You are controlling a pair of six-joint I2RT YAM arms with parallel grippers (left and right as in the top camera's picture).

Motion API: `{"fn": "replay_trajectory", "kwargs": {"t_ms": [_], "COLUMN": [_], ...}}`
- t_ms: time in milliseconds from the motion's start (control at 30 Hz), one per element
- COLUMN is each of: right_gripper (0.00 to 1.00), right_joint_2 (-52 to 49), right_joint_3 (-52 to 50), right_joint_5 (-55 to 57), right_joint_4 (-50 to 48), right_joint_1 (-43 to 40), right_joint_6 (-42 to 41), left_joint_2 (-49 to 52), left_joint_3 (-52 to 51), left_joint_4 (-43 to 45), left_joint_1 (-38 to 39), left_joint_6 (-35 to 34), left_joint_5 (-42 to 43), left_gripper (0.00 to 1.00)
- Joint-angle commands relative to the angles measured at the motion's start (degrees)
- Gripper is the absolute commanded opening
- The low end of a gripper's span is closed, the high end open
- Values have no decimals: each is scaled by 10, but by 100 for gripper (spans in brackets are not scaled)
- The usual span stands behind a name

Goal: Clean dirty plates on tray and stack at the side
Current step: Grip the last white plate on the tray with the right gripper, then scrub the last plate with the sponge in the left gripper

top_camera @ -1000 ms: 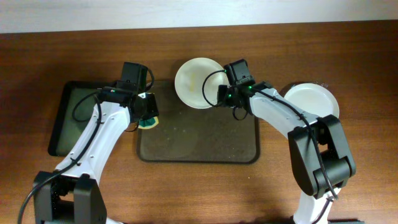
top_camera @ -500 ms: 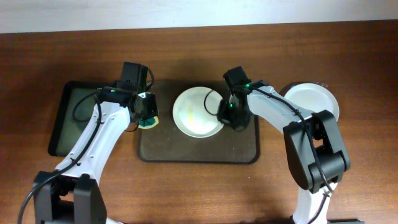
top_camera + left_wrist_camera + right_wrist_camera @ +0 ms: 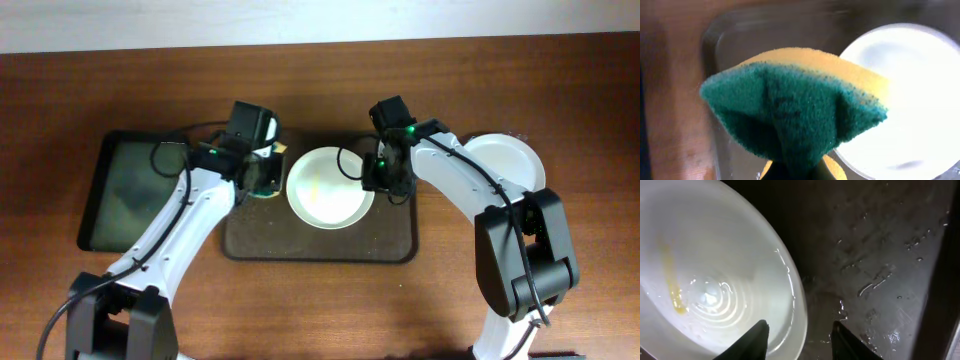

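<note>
One white dirty plate point(image 3: 328, 190) lies flat on the dark brown tray point(image 3: 300, 242). A yellow smear point(image 3: 673, 292) shows inside this plate point(image 3: 715, 265). My right gripper point(image 3: 383, 178) is at the plate's right rim. In the right wrist view the right gripper point(image 3: 800, 339) is open, its fingers astride the rim above the wet tray point(image 3: 880, 255). My left gripper point(image 3: 262, 168) is shut on a green and yellow sponge point(image 3: 790, 110), held just left of the plate point(image 3: 910, 100). More white plate point(image 3: 505, 160) rests on the table at the right; I cannot tell whether it is one or two.
A smaller black tray point(image 3: 125, 190) with a greenish inside lies at the left on the wooden table point(image 3: 320, 310). The pale wall edge point(image 3: 320, 20) runs along the back.
The right gripper brought the plate from the tray's back edge down onto its middle. The left arm carried the sponge rightward to the plate's left rim.
</note>
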State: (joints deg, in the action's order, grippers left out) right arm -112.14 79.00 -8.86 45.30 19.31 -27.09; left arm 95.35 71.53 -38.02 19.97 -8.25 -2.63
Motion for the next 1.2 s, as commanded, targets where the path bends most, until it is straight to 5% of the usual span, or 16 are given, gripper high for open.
{"fn": "replay_trajectory", "kwargs": {"t_ms": [0, 100, 233, 433, 833, 900, 967, 1033, 1167], "right_gripper": [36, 24, 4, 4, 4, 4, 4, 4, 4], "right_joint_2": [-24, -47, -63, -63, -63, -63, -63, -63, -63], "right_joint_3": [8, 7, 6, -38, -38, -38, -38, -38, -38], "right_joint_5": [1, -7, -26, -106, -112, -112, -112, -111, -108], "right_joint_4": [-20, -21, -13, -43, -44, -44, -44, -42, -42], "right_joint_1": [2, 2, 2, 6, 10, 10, 10, 10, 9], "right_joint_6": [-4, -4, -19, 35, 44, 44, 44, 44, 33], "left_joint_2": [-2, 11, 127, 250, 392, 392, 392, 392, 392], "left_joint_3": [10, 57, 272, 316, 315, 315, 315, 315, 315], "left_joint_4": [44, 12, -178, -274, -231, -247, -245, -224, -248], "left_joint_1": [24, 26, 26, 26, 56, 85, 101, 95, 57], "left_joint_6": [21, 21, 21, 43, 2, 137, 156, 107, -149], "left_joint_5": [10, 27, 52, 93, 110, 218, 224, 191, -46], "left_gripper": [0, 0, 0, 0, 0, 0, 0, 0, 0]}}
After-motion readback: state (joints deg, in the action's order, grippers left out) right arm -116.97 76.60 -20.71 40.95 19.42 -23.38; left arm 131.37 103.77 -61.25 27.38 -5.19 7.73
